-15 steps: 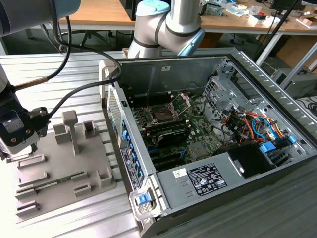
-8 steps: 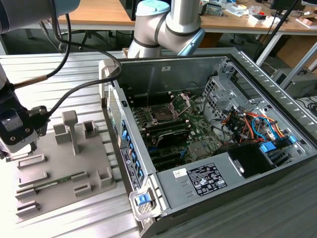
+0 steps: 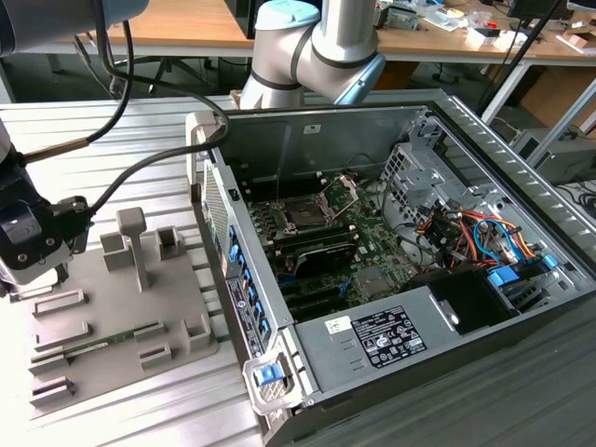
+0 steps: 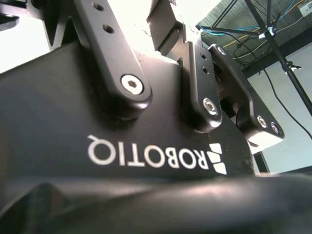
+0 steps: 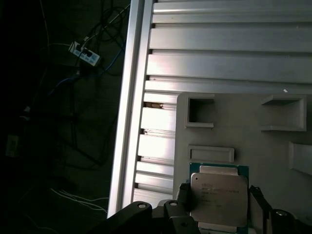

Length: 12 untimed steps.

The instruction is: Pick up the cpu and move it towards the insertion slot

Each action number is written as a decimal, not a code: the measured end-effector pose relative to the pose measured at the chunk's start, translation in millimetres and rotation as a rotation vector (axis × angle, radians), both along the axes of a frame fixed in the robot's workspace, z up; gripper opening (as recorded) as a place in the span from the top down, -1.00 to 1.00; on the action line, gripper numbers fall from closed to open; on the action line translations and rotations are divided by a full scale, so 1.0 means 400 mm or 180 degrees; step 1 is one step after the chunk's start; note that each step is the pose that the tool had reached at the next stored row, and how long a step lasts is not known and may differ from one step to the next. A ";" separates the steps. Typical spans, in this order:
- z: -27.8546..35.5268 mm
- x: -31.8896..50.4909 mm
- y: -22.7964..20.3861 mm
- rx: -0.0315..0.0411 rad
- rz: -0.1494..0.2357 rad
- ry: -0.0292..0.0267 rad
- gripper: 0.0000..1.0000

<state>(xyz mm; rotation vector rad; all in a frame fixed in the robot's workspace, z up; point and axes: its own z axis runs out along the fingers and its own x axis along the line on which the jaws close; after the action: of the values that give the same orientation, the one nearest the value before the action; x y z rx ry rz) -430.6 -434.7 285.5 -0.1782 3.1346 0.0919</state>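
The cpu (image 5: 218, 195) is held in the pincer, on or just over the grey holder (image 5: 273, 146)

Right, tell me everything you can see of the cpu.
In the first wrist view the cpu is a thin flat square chip: a pale silvery metal lid with print, on a green board that shows as a narrow rim. It is level, lid up, on or just over the grey holder plate. Dark parts of the tool hold it by two opposite edges.

cpu (image 5: 218, 197) partly out of frame
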 end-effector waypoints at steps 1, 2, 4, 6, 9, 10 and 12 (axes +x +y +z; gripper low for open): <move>0.001 0.000 0.000 0.0000 0.0000 0.0000 -0.10; 0.002 0.000 0.000 0.0000 0.0000 0.0000 -0.10; 0.003 0.000 0.000 0.0000 0.0000 0.0000 -0.10; 0.005 0.000 0.000 0.0000 0.0000 0.0000 -0.10; 0.008 0.000 0.000 0.0000 0.0000 0.0000 -0.10; 0.008 0.000 0.000 0.0000 0.0000 0.0000 -0.10; 0.010 0.000 0.000 0.0000 0.0000 0.0000 -0.10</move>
<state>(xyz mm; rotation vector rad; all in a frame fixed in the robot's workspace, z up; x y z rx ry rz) -430.6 -434.6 289.4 -0.1782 3.1346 0.0920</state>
